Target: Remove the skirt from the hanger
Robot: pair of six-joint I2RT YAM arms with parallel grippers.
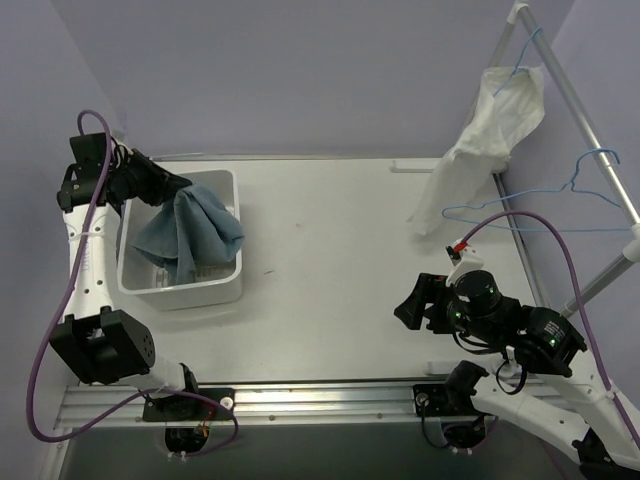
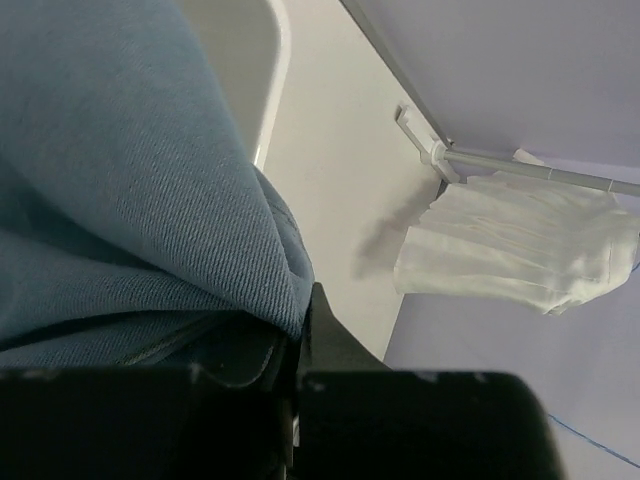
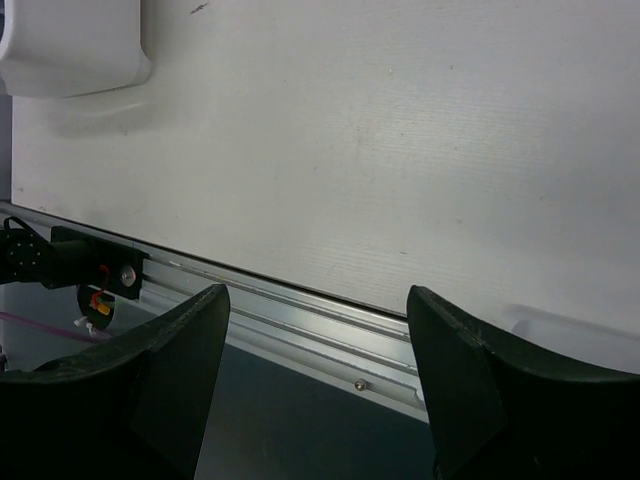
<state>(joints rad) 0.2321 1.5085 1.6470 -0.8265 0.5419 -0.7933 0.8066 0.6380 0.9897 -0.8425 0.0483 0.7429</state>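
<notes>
Your blue skirt (image 1: pixel 190 230) is off the rack and hangs in folds from the left gripper (image 1: pixel 172 190), which is clenched on its top edge at the far left of the surface (image 1: pixel 330 270). The cloth drapes down over the white bin (image 1: pixel 232 285), its lower part still hanging. In the left wrist view the denim (image 2: pixel 130 200) fills much of the left side of the frame, with the bin's rim (image 2: pixel 275 80) just beside it.

Across the surface, well apart from the skirt, a bare blue hanger (image 1: pixel 577 184) hooks on the slanted rack (image 1: pixel 590 130) at the right edge. Farther along that rail a white garment (image 1: pixel 495 120) hangs on its own hanger, its hem clear of the surface.

Your right gripper (image 1: pixel 410 305) is released, jaws apart and holding nothing, raised over the near right edge. Between the bin and the rack the middle of the surface lies bare.
</notes>
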